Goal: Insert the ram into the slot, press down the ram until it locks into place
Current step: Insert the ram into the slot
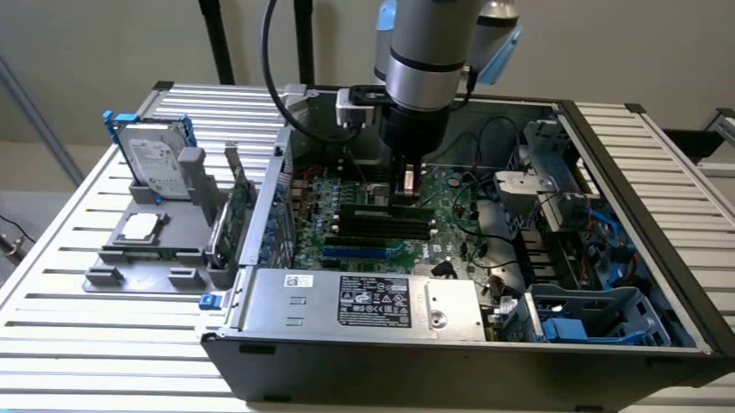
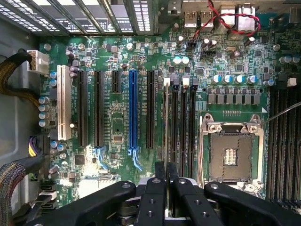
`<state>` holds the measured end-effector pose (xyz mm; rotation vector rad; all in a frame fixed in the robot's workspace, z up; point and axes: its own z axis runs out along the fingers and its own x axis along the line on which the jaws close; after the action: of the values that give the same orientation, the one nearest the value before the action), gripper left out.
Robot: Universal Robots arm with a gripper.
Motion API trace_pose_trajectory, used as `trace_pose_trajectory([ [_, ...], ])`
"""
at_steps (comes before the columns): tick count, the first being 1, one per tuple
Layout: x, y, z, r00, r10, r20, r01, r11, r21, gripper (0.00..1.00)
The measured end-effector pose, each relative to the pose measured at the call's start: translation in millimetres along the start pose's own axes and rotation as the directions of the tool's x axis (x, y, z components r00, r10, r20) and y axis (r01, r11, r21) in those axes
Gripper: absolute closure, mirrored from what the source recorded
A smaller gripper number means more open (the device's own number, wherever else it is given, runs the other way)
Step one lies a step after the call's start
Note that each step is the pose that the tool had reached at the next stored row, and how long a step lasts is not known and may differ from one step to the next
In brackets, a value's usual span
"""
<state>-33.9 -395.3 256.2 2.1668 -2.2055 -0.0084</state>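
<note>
**Exterior view.** One arm reaches down into the open computer case (image 1: pixel 643 258), which lies on the slatted tabletop (image 1: pixel 69 344). The claw (image 1: pixel 404 196) stands directly over the ram (image 1: pixel 370 210), meeting its upper edge near the end towards the exterior view's right. The ram is a single stick. Its long axis runs across the picture, parallel to the bare black sockets (image 1: pixel 385 229) just beside it. Whether it is fully seated cannot be told from here. One hard drive (image 1: pixel 155 159) and one upright expansion card (image 1: pixel 237 206) stand on a grey fixture well apart, at the exterior view's left.

**Wrist view.** The claw (image 2: pixel 166 165) is seen from above with its fingers (image 2: pixel 154 197) drawn together, clamped on the ram (image 2: pixel 166 122). The ram appears edge-on as a thin pale line running straight away from the claw. It lies along the slot (image 2: pixel 166 82), whose white end clip shows at the far end. Three identical sockets (image 2: pixel 183 122) lie empty alongside, so this bank counts four. One blue slot (image 2: pixel 133 113) and one square CPU socket (image 2: pixel 229 155) flank the bank.
</note>
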Motion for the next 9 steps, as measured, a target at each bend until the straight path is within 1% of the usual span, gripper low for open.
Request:
trace_pose_trajectory([
  [9,-7.3,0.7,12.4,1.0000,-0.002,-0.0049,0.002,1.0000,0.0001,0.87],
])
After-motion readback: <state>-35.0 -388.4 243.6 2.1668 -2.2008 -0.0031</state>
